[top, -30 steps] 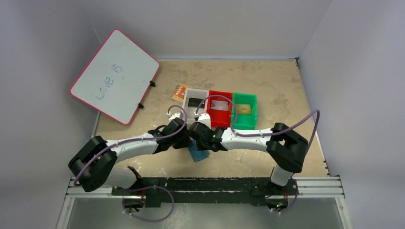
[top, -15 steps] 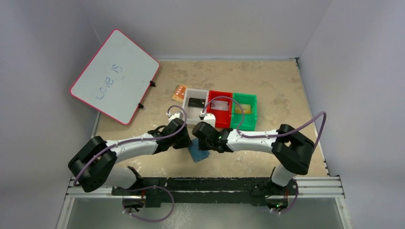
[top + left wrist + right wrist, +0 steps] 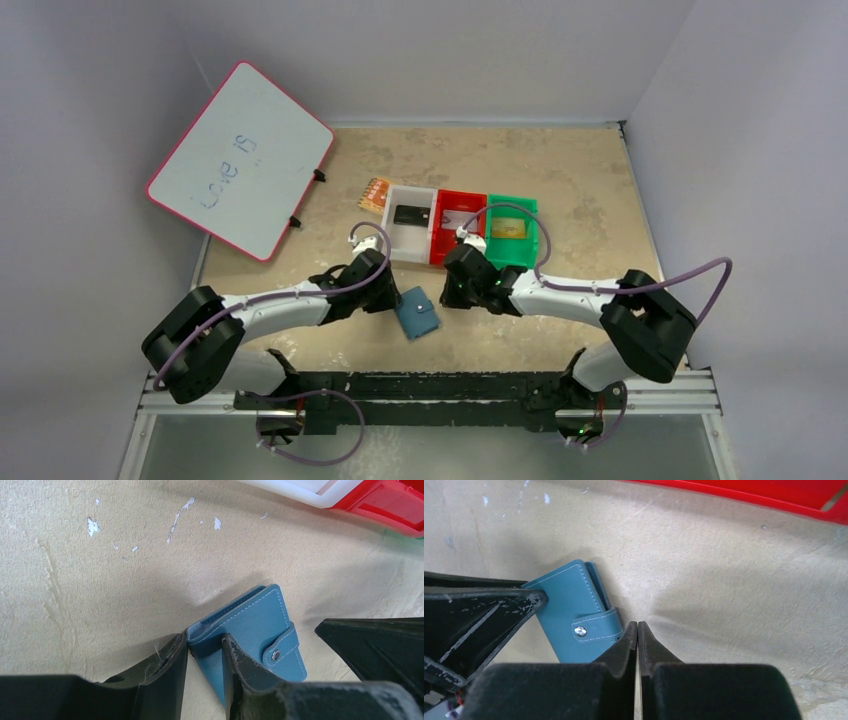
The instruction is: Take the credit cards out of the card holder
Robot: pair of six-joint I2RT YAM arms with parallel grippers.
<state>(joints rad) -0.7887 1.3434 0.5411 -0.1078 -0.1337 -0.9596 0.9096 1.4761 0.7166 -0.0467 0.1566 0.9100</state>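
Note:
The card holder (image 3: pixel 417 313) is a blue wallet lying closed on the table with its tab snapped. It also shows in the left wrist view (image 3: pixel 260 617) and the right wrist view (image 3: pixel 569 600). My left gripper (image 3: pixel 388 296) is shut on the wallet's left corner (image 3: pixel 205 642). My right gripper (image 3: pixel 456 287) is shut and empty, just right of the wallet's tab (image 3: pixel 638 625). A black card (image 3: pixel 411 214) lies in the white bin (image 3: pixel 398 250). A gold card (image 3: pixel 509 228) lies in the green bin (image 3: pixel 510 262). A pale grey card (image 3: pixel 468 214) shows partly in the red bin (image 3: pixel 440 252).
The three bins stand in a row just behind the grippers. An orange patterned square (image 3: pixel 375 193) lies left of the white bin. A pink-edged whiteboard (image 3: pixel 240 160) leans at the back left. The red bin's wall is close ahead in the right wrist view (image 3: pixel 749 492).
My right gripper has moved right, off the wallet. The wallet now lies uncovered and closed. My left arm has stayed in place.

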